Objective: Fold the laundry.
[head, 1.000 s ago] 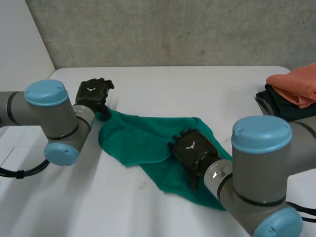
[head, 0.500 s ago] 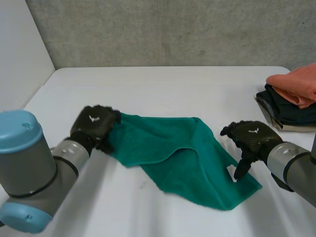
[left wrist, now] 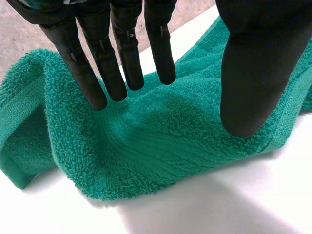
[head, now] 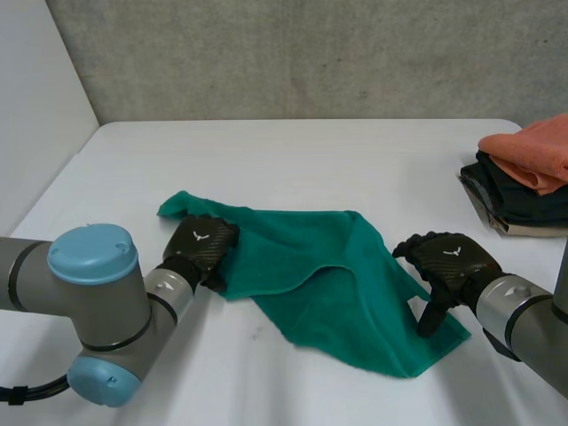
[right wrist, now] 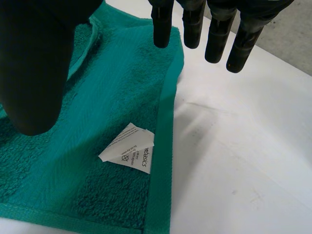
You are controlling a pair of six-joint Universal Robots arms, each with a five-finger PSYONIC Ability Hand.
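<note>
The green towel [head: 306, 266] lies rumpled and partly doubled over in the middle of the white table [head: 311, 155], its length running from about 10 o'clock to 4 o'clock. The left hand [head: 202, 247] sits on the towel's 9 o'clock end, with straight fingers and a thumb set apart, all resting on the pile and clamping nothing. The right hand [head: 448, 262] hangs over the 4 o'clock corner with its fingers spread, just above the hem and the white label [right wrist: 128, 154]; it holds nothing either.

The main risk is a grab that takes the wrong layer. The cloth is already bunched under the left fingers, so closing there would likely catch a ridge instead of a true corner and skew the fold. On the right, the fingertips sit past the hem — closing from here may scrape bare table and miss the edge. A pull by one hand alone would drag the whole towel. The stack of folded clothes [head: 524, 177] at 3 o'clock is well apart.
</note>
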